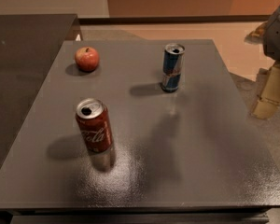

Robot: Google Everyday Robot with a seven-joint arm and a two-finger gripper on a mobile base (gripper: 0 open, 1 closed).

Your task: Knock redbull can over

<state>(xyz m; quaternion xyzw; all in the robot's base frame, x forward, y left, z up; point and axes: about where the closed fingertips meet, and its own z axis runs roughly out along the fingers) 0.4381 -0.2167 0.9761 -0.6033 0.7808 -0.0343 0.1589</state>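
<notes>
**Standing Upright Toward the Far Edge: the Redbull Can**

The redbull can stands upright on the table. It is close to the far edge, somewhat right of the middle and well in from the right edge. It is a slim, tall cylinder in blue and silver with a small red mark, and its silver top has a dark opening. A soft shadow lies on the table to its left.

A wider cola can, red with white script and a silver lid, stands upright toward the near-left corner, well apart from the redbull can. A round red apple with a short stem sits near the far-left corner.

The table top is a flat, dark grey slab with a fine pebbled texture. It has a dull sheen near the near edge, where the cola can's reflection shows.

The gripper is beyond the table's right edge, off the surface and well apart from the redbull can. It is a tan, blocky shape below a rounded grey arm part, cut off by the picture's border. It is wide open.
</notes>
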